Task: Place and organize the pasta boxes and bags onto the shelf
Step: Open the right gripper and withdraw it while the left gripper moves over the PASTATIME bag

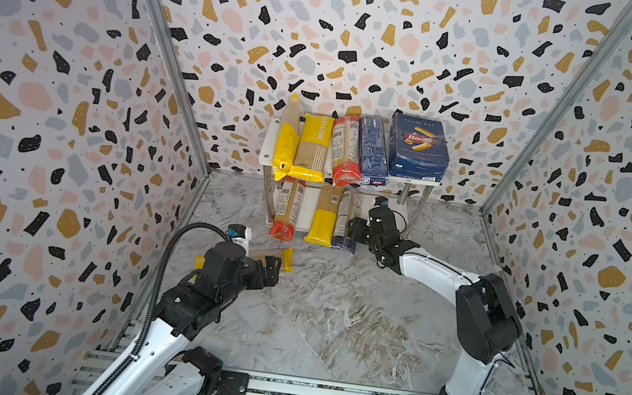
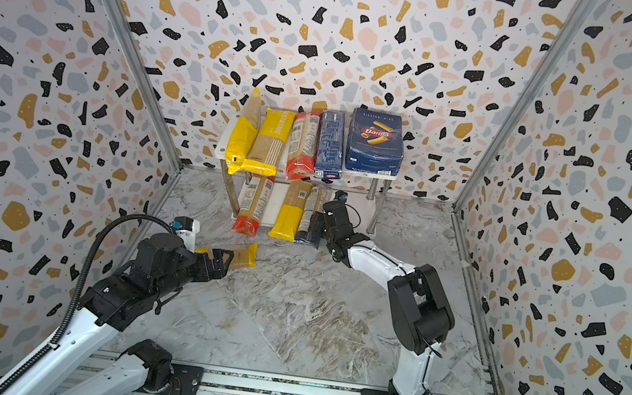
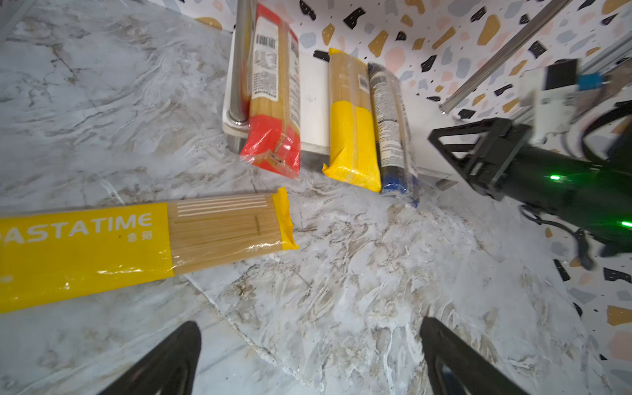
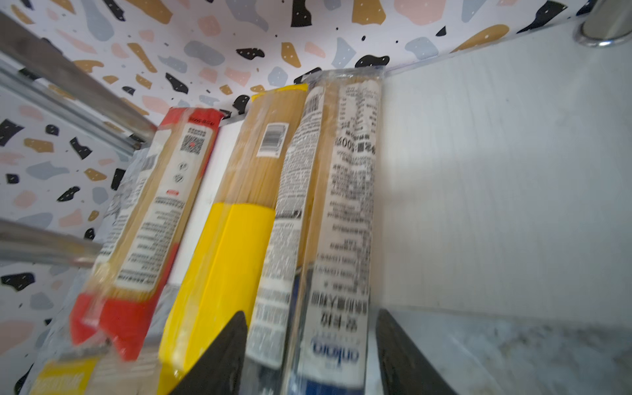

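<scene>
The shelf [image 1: 271,146] stands against the back wall. Its top board carries the wide Barilla box [image 1: 418,148], the narrow box [image 1: 373,150], two yellow bags [image 1: 312,145] and a red-ended bag [image 1: 346,150]. On the lower board lie a red-ended bag [image 1: 287,211], a yellow bag [image 1: 323,218] and a clear bag with dark-blue ends [image 4: 342,222]. My right gripper [image 4: 311,312] is open, its jaws standing either side of that bag's near end. A yellow PASTATIME bag [image 3: 136,242] lies flat on the floor. My left gripper [image 3: 309,323] hangs open beside it, holding nothing.
The lower board [image 4: 496,171] is bare to the right of the blue-ended bag. A chrome leg [image 3: 239,68] stands at the shelf's front left corner. Patterned walls close in both sides, and the marble floor [image 1: 331,314] lies in front.
</scene>
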Robot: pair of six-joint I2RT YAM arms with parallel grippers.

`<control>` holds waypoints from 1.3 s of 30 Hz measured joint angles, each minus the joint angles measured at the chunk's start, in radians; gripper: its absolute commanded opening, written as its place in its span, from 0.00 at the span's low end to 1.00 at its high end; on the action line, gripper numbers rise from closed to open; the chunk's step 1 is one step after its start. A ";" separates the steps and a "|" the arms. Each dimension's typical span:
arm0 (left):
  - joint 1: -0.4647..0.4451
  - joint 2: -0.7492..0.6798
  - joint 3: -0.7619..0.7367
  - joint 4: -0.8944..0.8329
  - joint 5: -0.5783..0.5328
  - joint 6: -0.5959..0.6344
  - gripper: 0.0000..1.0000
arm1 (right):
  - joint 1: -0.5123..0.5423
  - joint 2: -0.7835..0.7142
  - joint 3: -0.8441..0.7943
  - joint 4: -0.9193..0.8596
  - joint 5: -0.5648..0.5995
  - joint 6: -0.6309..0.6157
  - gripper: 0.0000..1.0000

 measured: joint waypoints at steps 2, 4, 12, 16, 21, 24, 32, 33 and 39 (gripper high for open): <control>0.007 0.005 -0.013 -0.011 -0.011 -0.008 1.00 | 0.029 -0.085 -0.065 -0.004 0.001 -0.003 0.65; 0.022 0.010 -0.018 -0.015 -0.031 -0.023 1.00 | 0.066 -0.183 -0.130 -0.014 0.005 -0.008 0.66; 0.184 0.142 -0.089 0.079 -0.040 -0.105 1.00 | 0.226 -0.537 -0.353 -0.065 0.018 -0.002 0.67; 0.327 0.272 -0.105 0.138 -0.024 -0.136 1.00 | 0.285 -0.679 -0.472 -0.086 0.021 0.009 0.67; 0.423 0.436 -0.033 0.171 -0.047 -0.141 1.00 | 0.289 -0.808 -0.560 -0.136 0.029 0.013 0.67; 0.436 0.556 0.062 0.197 -0.076 -0.117 0.98 | 0.285 -0.864 -0.573 -0.157 0.036 0.010 0.68; 0.441 0.873 0.340 0.201 -0.208 0.024 0.95 | 0.231 -0.954 -0.611 -0.181 0.005 0.009 0.68; 0.442 0.901 0.353 0.201 -0.219 0.035 0.95 | 0.223 -0.957 -0.614 -0.188 -0.002 0.009 0.68; 0.468 0.975 0.356 0.172 -0.272 0.077 0.93 | 0.186 -0.981 -0.616 -0.200 -0.027 -0.003 0.68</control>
